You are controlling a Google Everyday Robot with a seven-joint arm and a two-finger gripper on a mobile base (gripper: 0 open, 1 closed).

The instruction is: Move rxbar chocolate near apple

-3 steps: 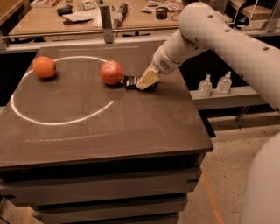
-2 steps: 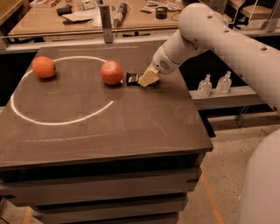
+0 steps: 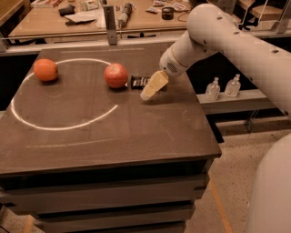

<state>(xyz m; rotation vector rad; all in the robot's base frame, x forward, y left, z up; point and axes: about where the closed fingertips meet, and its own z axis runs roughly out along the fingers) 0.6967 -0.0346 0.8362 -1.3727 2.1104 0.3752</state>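
The rxbar chocolate (image 3: 138, 82) is a flat black wrapper lying on the dark table (image 3: 136, 136), just right of the apple (image 3: 116, 75) and almost touching it. The apple is round and reddish with a paler top. My gripper (image 3: 150, 89), cream-coloured at the end of the white arm (image 3: 213, 32), sits right beside the bar's right end and covers part of it. I cannot tell whether it touches the bar.
An evenly orange fruit (image 3: 45, 69) lies at the table's far left, on a white chalk circle (image 3: 63, 127). Two small bottles (image 3: 212, 88) stand on a shelf to the right. A cluttered bench (image 3: 91, 13) and a metal post (image 3: 109, 18) are behind the table.
The gripper has shifted slightly down and left in the view. The bar stays next to the apple, barely moved. The apple and the orange have not moved.
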